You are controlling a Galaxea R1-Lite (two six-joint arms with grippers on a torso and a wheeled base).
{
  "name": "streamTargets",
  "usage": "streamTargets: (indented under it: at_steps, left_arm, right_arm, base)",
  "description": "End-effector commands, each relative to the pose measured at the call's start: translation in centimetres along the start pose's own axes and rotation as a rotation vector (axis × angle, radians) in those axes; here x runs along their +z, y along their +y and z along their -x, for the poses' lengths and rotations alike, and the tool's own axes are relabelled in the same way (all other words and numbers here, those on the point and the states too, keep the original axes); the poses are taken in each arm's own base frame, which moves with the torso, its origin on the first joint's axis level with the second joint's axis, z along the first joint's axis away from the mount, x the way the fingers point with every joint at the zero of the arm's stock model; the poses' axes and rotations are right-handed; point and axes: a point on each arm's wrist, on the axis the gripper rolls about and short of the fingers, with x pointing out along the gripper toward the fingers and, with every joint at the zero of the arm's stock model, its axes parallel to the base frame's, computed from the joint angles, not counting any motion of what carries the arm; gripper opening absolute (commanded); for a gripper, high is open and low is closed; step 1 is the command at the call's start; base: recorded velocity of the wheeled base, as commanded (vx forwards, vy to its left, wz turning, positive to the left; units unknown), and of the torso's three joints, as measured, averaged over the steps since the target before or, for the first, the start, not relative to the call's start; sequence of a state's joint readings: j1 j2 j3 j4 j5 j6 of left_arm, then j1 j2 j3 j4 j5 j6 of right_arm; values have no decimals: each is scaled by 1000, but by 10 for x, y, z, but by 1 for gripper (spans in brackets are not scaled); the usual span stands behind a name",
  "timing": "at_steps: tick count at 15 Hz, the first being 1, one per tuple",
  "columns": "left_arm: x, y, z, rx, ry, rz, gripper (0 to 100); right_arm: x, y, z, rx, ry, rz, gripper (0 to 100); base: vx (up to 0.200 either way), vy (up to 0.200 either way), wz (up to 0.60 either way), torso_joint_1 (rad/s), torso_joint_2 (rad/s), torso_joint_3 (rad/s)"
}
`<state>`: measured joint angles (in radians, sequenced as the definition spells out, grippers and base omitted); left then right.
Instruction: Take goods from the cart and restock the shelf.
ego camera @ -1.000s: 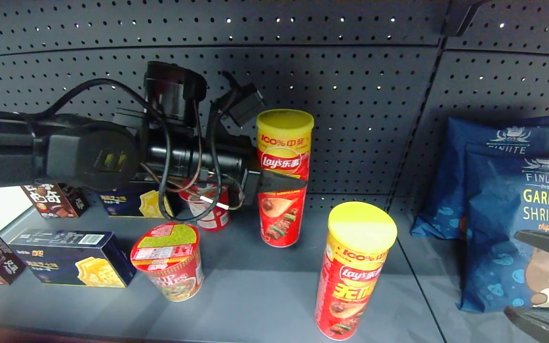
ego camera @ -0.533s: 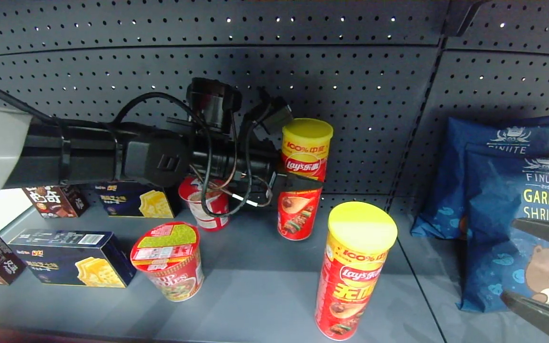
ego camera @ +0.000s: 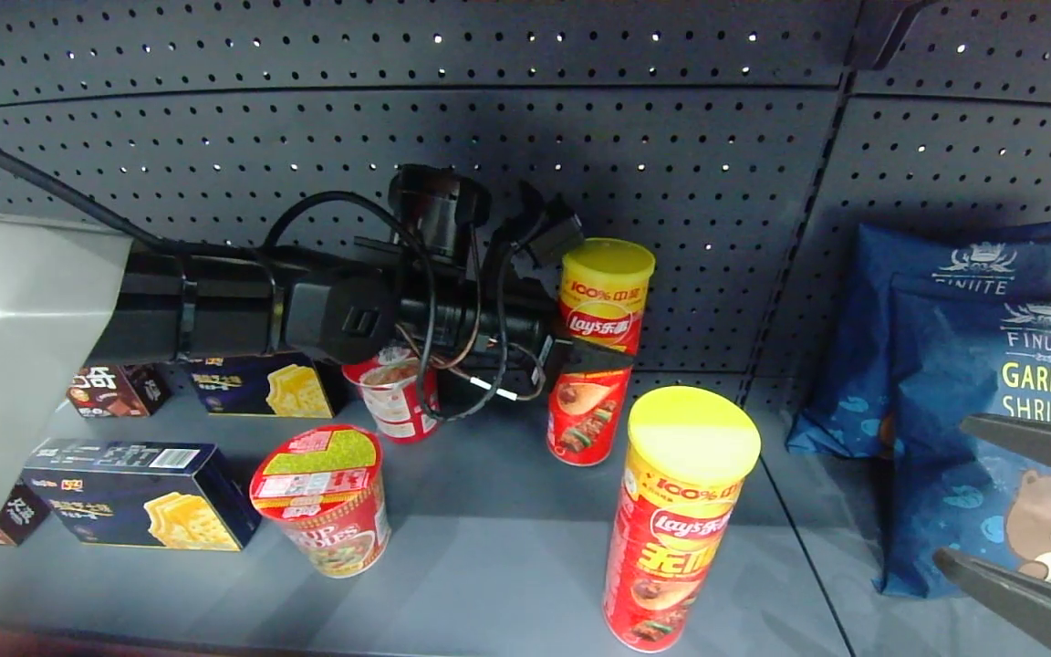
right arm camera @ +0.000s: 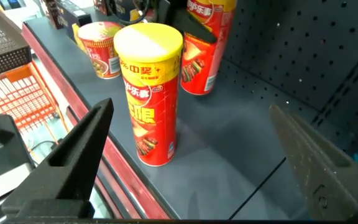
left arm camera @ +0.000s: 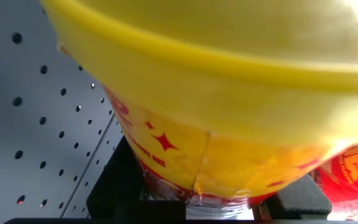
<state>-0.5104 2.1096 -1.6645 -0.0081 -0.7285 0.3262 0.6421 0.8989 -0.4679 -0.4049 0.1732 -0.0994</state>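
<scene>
at shelf (ego camera: 489,566), two chip cans (ego camera: 600,351) (ego camera: 681,516), one pinched in left fingers (ego camera: 582,355); right fingers (ego camera: 1036,444) spread

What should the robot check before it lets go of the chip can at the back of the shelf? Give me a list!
1. Grip: the left gripper is shut on the back can: ok.
2. The back can stands upright: ok.
3. Its bottom rests on the shelf: cannot tell.
4. There is a gap between it and the front can: ok.
5. The right gripper is open, empty and off to the side: ok.
</scene>
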Motion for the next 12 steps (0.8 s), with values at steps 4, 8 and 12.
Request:
streamTargets:
  at_steps: [4,8,12]
  left_arm:
    - [-12,1,-12,-11,23,1,0]
    - [-14,3,-13,-9,27,6,0]
    - [-21,5,-17,-9,40,17,0]
  right_arm:
    - [-3,0,-1,4,13,-2,100]
    - [-4,1,-1,4,16,-2,100]
    - [-6,1,0,6,22,-4,100]
  base:
    - [0,0,0,0,0,0]
    - [0,0,0,0,0,0]
    - [0,0,0,0,0,0]
